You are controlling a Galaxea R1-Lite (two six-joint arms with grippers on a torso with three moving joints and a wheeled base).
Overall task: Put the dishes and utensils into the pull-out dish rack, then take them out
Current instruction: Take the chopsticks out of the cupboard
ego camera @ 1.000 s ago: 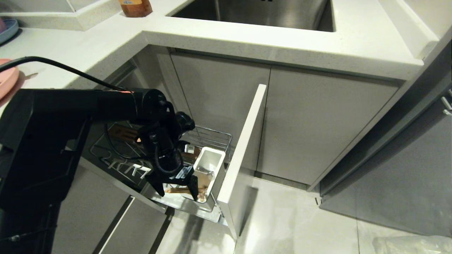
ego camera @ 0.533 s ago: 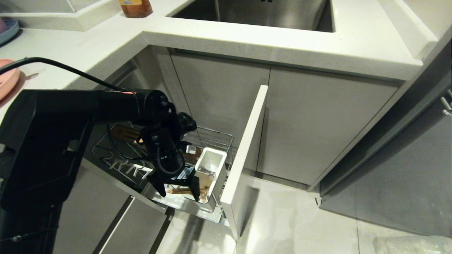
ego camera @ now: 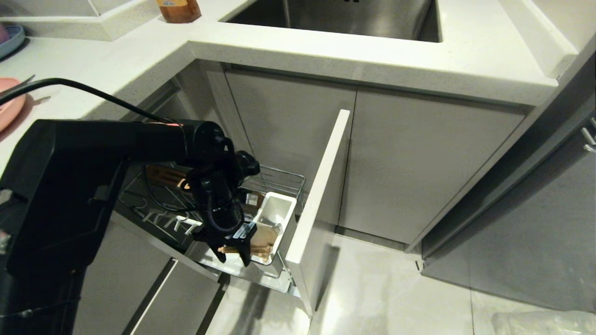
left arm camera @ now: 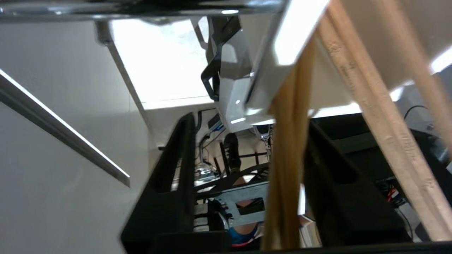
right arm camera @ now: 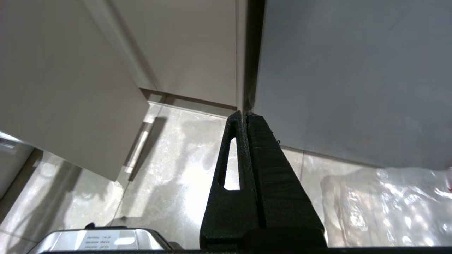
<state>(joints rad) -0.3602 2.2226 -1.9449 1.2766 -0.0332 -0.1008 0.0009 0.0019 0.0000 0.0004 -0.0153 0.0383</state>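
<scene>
The pull-out dish rack (ego camera: 281, 178) stands drawn out under the counter, its pale front panel (ego camera: 321, 186) on the right. My left gripper (ego camera: 234, 259) reaches down into it beside the white utensil box (ego camera: 274, 209). Light wooden chopsticks (ego camera: 259, 251) lean out low by the box. In the left wrist view the chopsticks (left arm camera: 287, 169) stand between my left gripper (left arm camera: 247, 123) fingers, against one finger, with a gap to the other. The pink plate (ego camera: 9, 104) lies on the counter at far left. My right gripper (right arm camera: 244, 114) hangs shut over the floor, outside the head view.
White pegs (ego camera: 174, 223) and a slotted wooden block (ego camera: 163, 174) sit deeper in the rack. A sink (ego camera: 349, 16) and an amber bottle (ego camera: 179, 9) are on the counter, a blue plate (ego camera: 11, 39) at its far left. A plastic bag (ego camera: 545, 323) lies on the floor.
My left gripper's fingers have drawn closer together around the chopsticks. The arm itself has stayed in place by the utensil box.
</scene>
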